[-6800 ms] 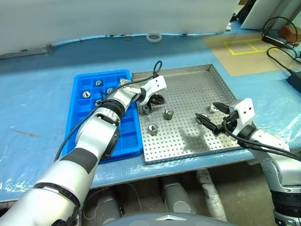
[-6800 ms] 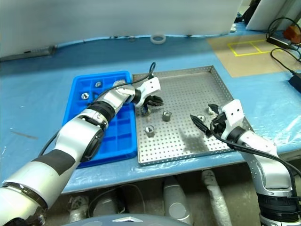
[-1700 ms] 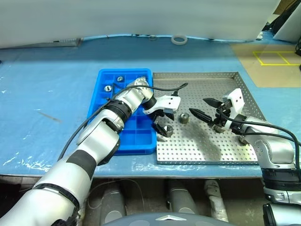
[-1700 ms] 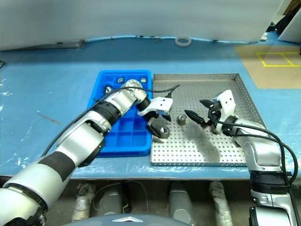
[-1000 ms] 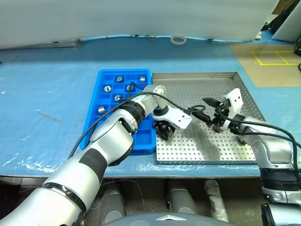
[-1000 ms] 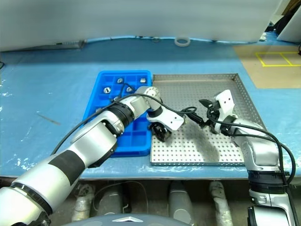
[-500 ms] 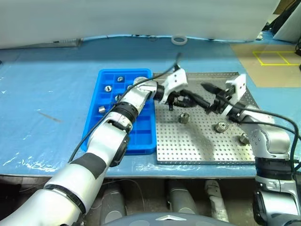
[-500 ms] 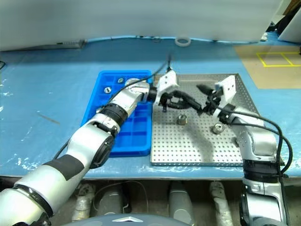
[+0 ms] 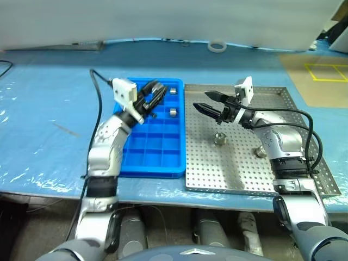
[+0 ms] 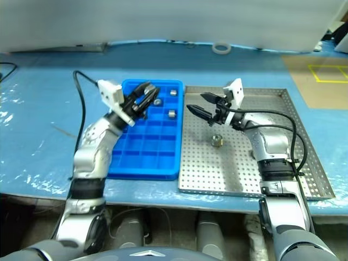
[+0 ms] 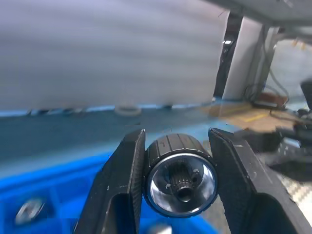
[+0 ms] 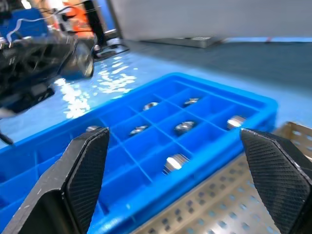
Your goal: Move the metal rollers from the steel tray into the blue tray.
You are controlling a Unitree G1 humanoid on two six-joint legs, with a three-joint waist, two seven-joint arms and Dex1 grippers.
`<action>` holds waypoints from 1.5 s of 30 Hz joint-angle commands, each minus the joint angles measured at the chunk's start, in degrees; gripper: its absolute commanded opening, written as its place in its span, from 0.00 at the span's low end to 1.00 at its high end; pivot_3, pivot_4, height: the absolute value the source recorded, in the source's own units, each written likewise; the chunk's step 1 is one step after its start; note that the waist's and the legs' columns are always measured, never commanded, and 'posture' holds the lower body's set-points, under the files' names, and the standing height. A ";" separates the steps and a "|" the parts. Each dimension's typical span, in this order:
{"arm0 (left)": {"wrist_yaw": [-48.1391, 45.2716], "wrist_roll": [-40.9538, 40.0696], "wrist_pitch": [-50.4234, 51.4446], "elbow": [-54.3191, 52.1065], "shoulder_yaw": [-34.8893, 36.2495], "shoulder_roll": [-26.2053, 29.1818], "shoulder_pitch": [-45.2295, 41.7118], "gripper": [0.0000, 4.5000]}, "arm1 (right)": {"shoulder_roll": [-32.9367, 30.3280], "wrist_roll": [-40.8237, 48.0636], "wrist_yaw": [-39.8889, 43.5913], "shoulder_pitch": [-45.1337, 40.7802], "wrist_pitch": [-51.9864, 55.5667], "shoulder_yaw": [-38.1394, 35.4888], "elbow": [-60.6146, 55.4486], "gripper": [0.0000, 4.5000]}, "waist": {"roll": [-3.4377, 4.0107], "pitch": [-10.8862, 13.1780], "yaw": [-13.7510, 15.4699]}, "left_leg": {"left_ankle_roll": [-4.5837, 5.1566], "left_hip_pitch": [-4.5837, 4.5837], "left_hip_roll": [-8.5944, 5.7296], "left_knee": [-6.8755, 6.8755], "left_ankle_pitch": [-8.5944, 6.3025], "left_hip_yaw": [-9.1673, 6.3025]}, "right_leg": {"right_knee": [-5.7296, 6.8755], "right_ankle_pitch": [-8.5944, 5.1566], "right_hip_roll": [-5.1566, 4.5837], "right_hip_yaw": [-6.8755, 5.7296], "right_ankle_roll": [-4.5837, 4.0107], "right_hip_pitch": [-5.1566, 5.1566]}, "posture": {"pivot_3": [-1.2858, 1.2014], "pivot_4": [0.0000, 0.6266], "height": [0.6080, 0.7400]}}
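Gripping one silvery metal roller (image 11: 180, 174) over the bright blue compartment tray (image 9: 157, 157), which already holds several, the left gripper (image 9: 154, 95) is mid-delivery while the right gripper (image 9: 209, 103) stands wide open and empty above the perforated steel tray (image 9: 239, 168), where at least two rollers remain.

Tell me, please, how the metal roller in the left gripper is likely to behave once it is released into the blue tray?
The metal roller looks round and ridged, so it may roll, though the blue tray compartment walls should stop it. It appears hollow metal, and rigid. The left gripper holds it by its curved sides, so it could slip.
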 commanded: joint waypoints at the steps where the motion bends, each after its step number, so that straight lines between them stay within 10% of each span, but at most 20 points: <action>1: -0.66 -1.51 4.88 -13.01 -0.79 6.01 8.64 0.38 | 1.16 -1.48 3.48 -4.04 -2.30 2.10 3.12 1.00 | -0.01 0.01 0.90 | -0.09 0.00 0.04 -0.02 -0.02 0.00 | 0.00 0.00 0.02 -0.03 0.00 0.00 | 0.53 0.24 1.00; 12: 1.95 -4.80 11.29 -22.52 4.42 17.23 25.28 0.38 | 5.97 -5.47 9.63 -9.55 -7.17 5.27 13.13 1.00 | 0.00 0.03 3.96 | -0.58 0.23 0.18 -0.35 0.19 -0.05 | 0.08 0.01 0.12 -0.14 -0.02 0.08 | 0.58 0.24 1.00; 26: 4.05 0.36 13.31 -17.76 0.07 23.69 24.23 0.38 | 5.85 -7.62 8.33 -8.29 -9.94 3.98 13.86 1.00 | 0.00 0.03 3.90 | -0.90 0.40 0.51 -0.44 0.39 -0.07 | 0.20 0.03 0.60 -0.06 -0.06 0.03 | 0.56 0.24 1.00; 32: 1.30 -4.06 14.49 -13.56 0.37 23.84 17.83 0.79 | 4.01 -7.33 6.37 -6.27 -9.40 2.21 10.94 1.00 | 0.00 0.03 3.93 | -1.11 0.60 0.56 -0.47 0.51 -0.09 | 0.61 -0.05 0.82 0.07 -0.24 -0.03 | 0.54 0.24 1.00; 45: -13.41 -5.26 7.49 7.88 -14.36 14.94 -8.91 0.79 | -7.58 -3.83 -2.22 9.32 2.34 -6.72 -11.02 1.00 | 0.00 0.02 1.08 | -1.25 0.76 0.54 -0.35 0.65 -0.10 | 0.92 -0.03 0.95 0.28 -0.33 -0.04 | 0.41 0.24 1.00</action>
